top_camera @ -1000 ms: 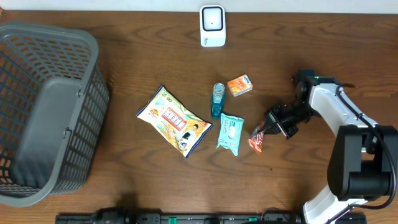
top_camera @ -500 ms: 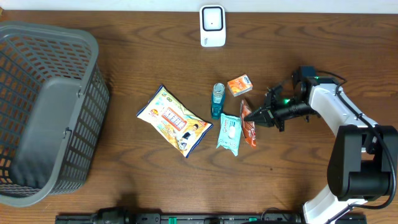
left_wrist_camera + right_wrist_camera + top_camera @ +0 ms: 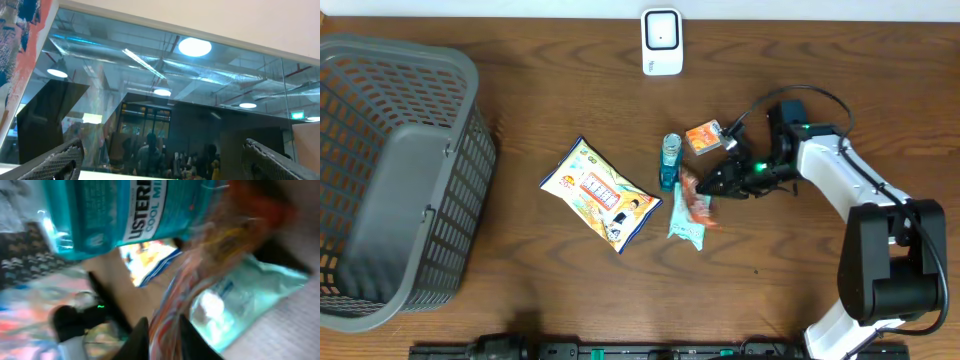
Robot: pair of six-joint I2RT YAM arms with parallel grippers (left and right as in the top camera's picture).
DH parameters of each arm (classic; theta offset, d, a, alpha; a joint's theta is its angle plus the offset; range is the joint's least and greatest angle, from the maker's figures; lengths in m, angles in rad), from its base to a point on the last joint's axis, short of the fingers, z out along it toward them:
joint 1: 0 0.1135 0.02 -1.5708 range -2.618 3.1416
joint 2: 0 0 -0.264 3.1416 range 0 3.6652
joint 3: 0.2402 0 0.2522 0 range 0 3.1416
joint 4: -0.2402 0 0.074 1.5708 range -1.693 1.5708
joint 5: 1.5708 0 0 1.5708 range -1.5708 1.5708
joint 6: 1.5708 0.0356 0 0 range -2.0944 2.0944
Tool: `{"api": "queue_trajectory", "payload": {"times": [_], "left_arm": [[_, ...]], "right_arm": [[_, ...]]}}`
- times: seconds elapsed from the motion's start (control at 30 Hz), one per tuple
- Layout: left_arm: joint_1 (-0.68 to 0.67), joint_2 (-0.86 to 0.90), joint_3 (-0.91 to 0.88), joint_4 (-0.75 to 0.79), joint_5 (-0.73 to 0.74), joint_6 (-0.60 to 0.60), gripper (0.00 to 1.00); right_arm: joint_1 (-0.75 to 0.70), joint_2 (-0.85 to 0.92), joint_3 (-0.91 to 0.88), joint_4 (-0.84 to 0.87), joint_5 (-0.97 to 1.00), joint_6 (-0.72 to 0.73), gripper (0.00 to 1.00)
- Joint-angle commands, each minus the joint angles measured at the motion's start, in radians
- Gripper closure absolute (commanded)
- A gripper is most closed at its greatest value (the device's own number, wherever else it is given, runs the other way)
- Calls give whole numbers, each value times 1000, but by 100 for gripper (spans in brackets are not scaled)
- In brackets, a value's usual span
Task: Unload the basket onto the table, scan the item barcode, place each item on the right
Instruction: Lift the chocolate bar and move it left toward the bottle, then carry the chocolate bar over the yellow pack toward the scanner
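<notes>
Right pincer [image 3: 710,187] at orange packet [image 3: 693,206]; bottle [image 3: 670,162] lettering legible only from wrist.

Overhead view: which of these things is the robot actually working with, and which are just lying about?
In use: right hand, orange-red packet between its fingers.
Lying about: yellow snack bag, teal bottle, orange box, teal wipes pack, grey basket, white scanner.
</notes>
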State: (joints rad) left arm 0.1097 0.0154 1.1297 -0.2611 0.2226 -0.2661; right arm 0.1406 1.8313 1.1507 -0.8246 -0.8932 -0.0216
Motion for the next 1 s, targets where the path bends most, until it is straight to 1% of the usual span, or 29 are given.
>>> {"api": "queue_trajectory", "payload": {"times": [0.0, 0.03, 0.07, 0.1, 0.2, 0.47, 0.57, 0.7, 0.73, 0.8, 0.83, 0.87, 0.9, 0.93, 0.97], "left_arm": [[3, -13, -7, 5, 5, -10, 0], [3, -13, -7, 5, 5, -10, 0], [3, -13, -7, 5, 5, -10, 0], [3, -13, -7, 5, 5, -10, 0], [3, -13, -7, 5, 5, -10, 0], [3, -13, -7, 4, 5, -10, 0], [3, -13, -7, 2, 5, -10, 0], [3, -13, -7, 1, 5, -10, 0], [3, -13, -7, 1, 5, -10, 0], [3, -13, -7, 1, 5, -10, 0], [3, -13, -7, 1, 5, -10, 0], [3, -13, -7, 2, 5, -10, 0], [3, -13, -7, 2, 5, -10, 0], [3, -13, -7, 2, 5, -9, 0], [3, -13, -7, 2, 5, -10, 0]], "right_arm": [[49, -19, -2, 33, 136, -32, 52], [74, -19, -2, 37, 208, -18, 35], [84, -19, -2, 36, 245, -6, 25], [98, -19, -2, 35, 291, 13, 1], [128, -19, -2, 34, 372, 52, 1], [144, -48, -2, 39, 396, 103, 1], [150, -90, -2, 36, 409, 103, 1], [199, -216, -2, 12, 516, 108, 1], [231, -269, -2, 0, 578, 119, 1], [277, -317, -2, -9, 667, 142, 1], [352, -361, -2, -11, 783, 177, 1], [399, -378, -2, -10, 853, 194, 1], [468, -391, -2, -10, 966, 226, 1], [501, -393, -2, -10, 1025, 245, 1], [586, -392, -2, -7, 1161, 288, 1]]}}
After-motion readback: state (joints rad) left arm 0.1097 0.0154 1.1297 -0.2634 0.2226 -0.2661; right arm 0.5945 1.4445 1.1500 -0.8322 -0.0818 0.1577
